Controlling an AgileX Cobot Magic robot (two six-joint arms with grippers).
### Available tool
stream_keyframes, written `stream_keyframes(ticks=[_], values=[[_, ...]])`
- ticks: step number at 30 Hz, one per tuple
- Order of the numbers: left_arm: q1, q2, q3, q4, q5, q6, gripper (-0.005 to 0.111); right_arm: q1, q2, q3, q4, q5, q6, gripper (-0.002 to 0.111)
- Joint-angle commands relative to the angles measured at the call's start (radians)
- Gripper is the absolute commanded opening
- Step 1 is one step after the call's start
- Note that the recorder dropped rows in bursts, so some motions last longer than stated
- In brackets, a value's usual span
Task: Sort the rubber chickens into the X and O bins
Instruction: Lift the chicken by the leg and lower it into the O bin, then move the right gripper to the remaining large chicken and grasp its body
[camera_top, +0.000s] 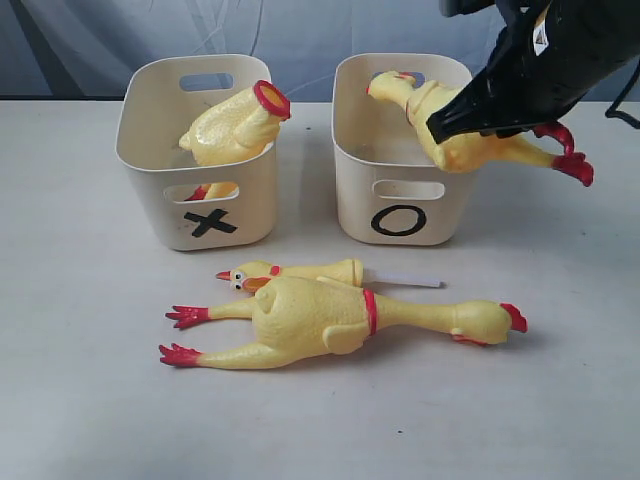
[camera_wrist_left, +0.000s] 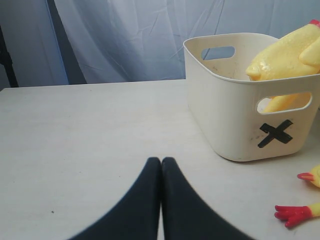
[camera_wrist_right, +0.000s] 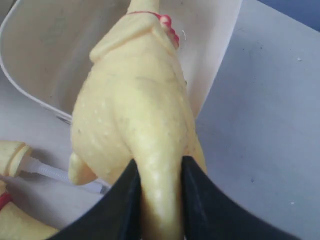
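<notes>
The X bin (camera_top: 150, 190) at back left holds a headless rubber chicken body (camera_top: 235, 125), its red neck ring up. To its right is the O bin (camera_top: 355, 190). My right gripper (camera_top: 442, 125) is shut on a whole chicken (camera_top: 480, 150) lying over that bin's right rim, head inside, red feet outside. In the right wrist view the fingers (camera_wrist_right: 159, 167) pinch its yellow body (camera_wrist_right: 135, 100). Another whole chicken (camera_top: 320, 320) and a small head-and-neck piece (camera_top: 290, 272) lie on the table in front. My left gripper (camera_wrist_left: 161, 162) is shut on nothing, left of the X bin (camera_wrist_left: 235, 115).
A white stick (camera_top: 405, 281) pokes out of the head-and-neck piece toward the right. The white table (camera_top: 90, 380) stretches left and toward the front. A blue-grey curtain (camera_wrist_left: 125, 40) hangs behind the bins.
</notes>
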Motion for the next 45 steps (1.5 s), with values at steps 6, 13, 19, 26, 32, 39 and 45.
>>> stream_keyframes(ticks=[6, 13, 19, 26, 32, 39, 45], values=[[0.000, -0.003, -0.004, 0.000, -0.013, -0.002, 0.000, -0.005, -0.010, -0.007, 0.008, 0.018, -0.113, -0.001], [0.000, -0.003, -0.004, 0.000, -0.013, -0.002, 0.000, -0.005, -0.016, -0.007, 0.008, 0.009, -0.113, 0.034], [0.000, -0.003, -0.004, 0.000, -0.013, -0.002, 0.000, -0.005, -0.054, -0.007, 0.004, -0.028, -0.113, 0.049], [0.000, -0.003, -0.004, 0.000, -0.013, -0.002, 0.000, -0.005, -0.114, -0.047, 0.011, 0.009, -0.113, 0.058], [0.000, -0.003, -0.004, 0.000, -0.013, -0.002, 0.000, -0.005, -0.185, -0.056, 0.125, 0.136, -0.280, 0.058], [0.000, -0.003, -0.004, 0.000, -0.013, -0.002, 0.000, 0.085, -0.248, -0.056, 0.752, 0.226, -0.779, 0.058], [0.000, -0.003, -0.004, 0.000, -0.013, -0.002, 0.000, 0.180, -0.190, -0.054, 0.703, 0.225, -0.848, 0.058]])
